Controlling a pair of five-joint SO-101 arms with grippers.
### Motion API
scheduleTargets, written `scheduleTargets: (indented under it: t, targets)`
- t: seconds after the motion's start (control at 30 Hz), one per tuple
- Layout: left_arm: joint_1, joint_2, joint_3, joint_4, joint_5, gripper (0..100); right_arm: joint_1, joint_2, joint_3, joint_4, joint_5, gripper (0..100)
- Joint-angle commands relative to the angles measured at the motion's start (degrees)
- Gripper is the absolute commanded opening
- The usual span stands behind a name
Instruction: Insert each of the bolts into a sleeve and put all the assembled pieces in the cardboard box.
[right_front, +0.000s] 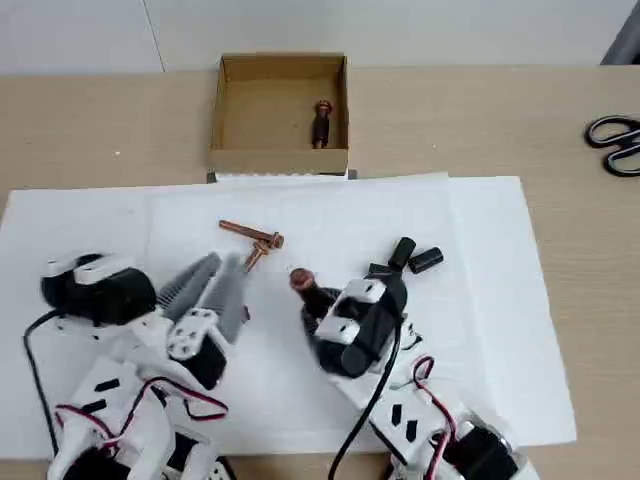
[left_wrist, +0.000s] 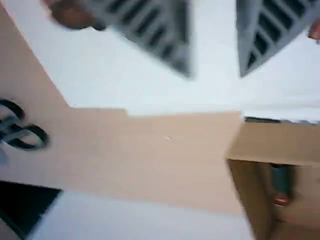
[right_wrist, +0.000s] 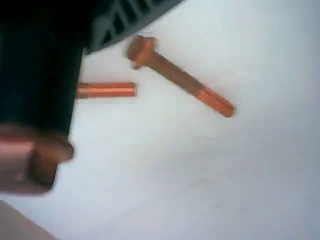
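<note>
The left gripper (right_front: 228, 264), jaws apart, hung in front of the box (right_front: 280, 159); the right gripper (right_front: 318, 304), also in front of the box, was clamped on a sleeved bolt (right_front: 300, 279).

The three loose bolts (right_front: 250, 233) are copper-toned metal with a soft sheen; the sleeved bolt (right_front: 303, 281) shows the same coppery head above a dull black sleeve. The spare sleeves (right_front: 426, 260) look like matt black plastic. The cardboard box (right_front: 228, 110) is raw brown card, the sheet (right_front: 480, 300) smooth matt white paper, the table (right_front: 100, 130) pale matt wood-grain. The left gripper (right_front: 230, 264) has ribbed grey plastic fingers (right_front: 195, 282)
</note>
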Motion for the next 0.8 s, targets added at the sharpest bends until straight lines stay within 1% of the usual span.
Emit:
scheduleTargets:
  t: [0.0,0.1,0.27,0.43,0.63,0.7,0.77]
  targets:
    - [-5.45,0.00,4.00,1.32,-0.53,1,7.25,-0.66,-0.53,-1.45,-3.08,0.3]
    - [-8.53,0.00,11.30,0.79,-4.57,1,10.33,-0.66,-0.09,-1.36,-5.01,0.3]
    - [-9.23,0.00,19.91,-2.99,-8.97,1,15.34,-0.66,2.99,-1.80,-4.13,0.3]
    - [-9.32,0.00,24.40,-5.19,-10.20,1,19.38,-0.66,5.36,-2.51,-4.22,0.3]
    - [-9.32,0.00,27.91,-4.92,-10.29,1,20.88,1.10,4.40,-13.14,-3.96,0.1]
    - [-9.32,0.00,29.76,-4.92,-11.25,1,20.70,4.97,2.02,-18.07,-4.04,0.1]
    - [-9.32,0.00,32.04,-5.45,-13.54,1,20.79,11.91,-1.58,-22.37,-3.96,0.1]
